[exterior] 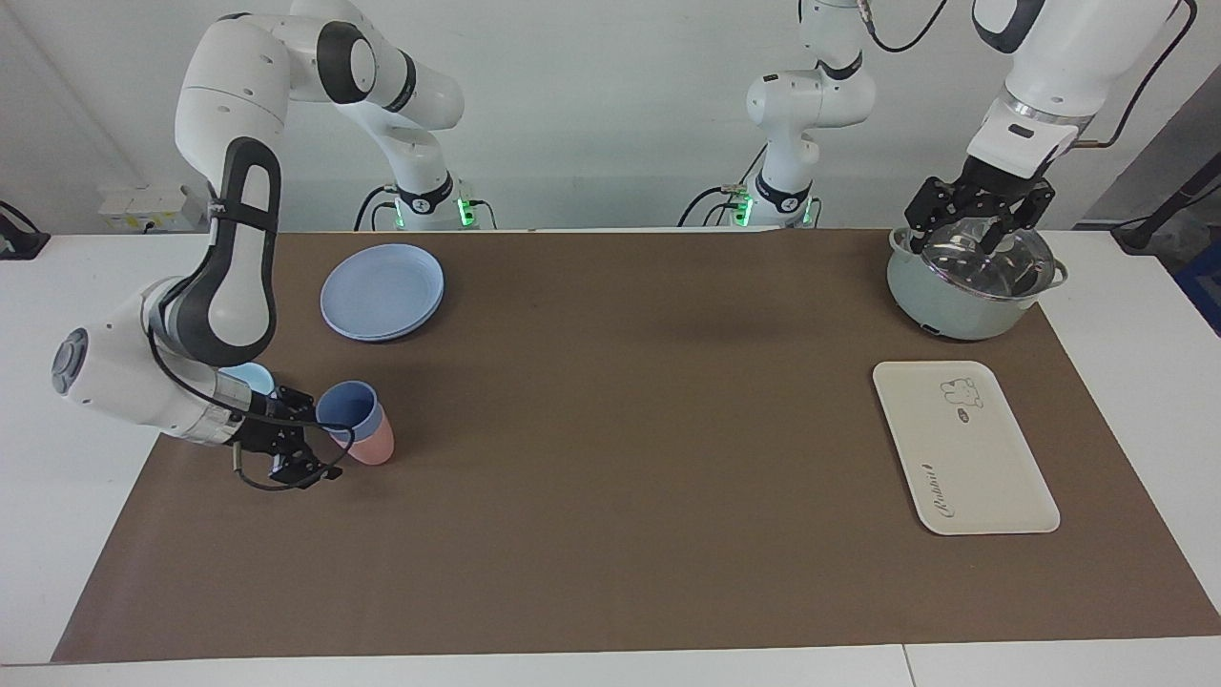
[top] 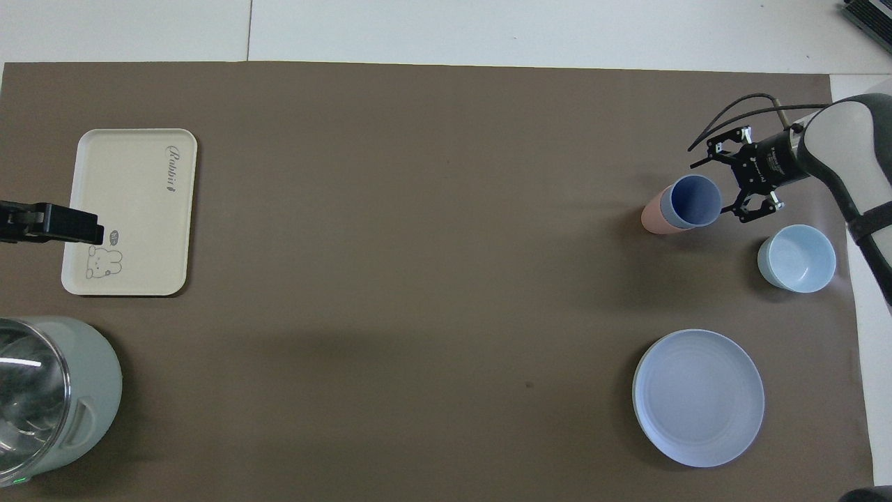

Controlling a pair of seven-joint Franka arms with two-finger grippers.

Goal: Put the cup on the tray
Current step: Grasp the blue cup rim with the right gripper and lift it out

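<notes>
The right end effector (exterior: 307, 448) sits low at the right arm's end of the table (exterior: 610, 534), its fingers spread apart, just beside the cup (exterior: 349, 408) and not closed on it. The cup looks to be nested in a salmon-pink cup (exterior: 374, 444) of the same shape, both upright with the open mouth facing up.

It should handle as a light, stiff plastic piece, smooth enough to slip. I would pinch the rim wall, one finger inside the mouth and one outside; the pink cup may cling and come along.

The cup is a small periwinkle-blue tumbler, tapered, matte, with no handle. A light-blue bowl (top: 796, 257) stands near it, and a round blue plate (top: 698, 397) lies nearer the robots.

The tray (top: 132, 209), cream-white with a bear drawing, lies well apart at the left arm's end. The left end effector (exterior: 978, 224) waits over the tray; I cannot tell its finger state.
</notes>
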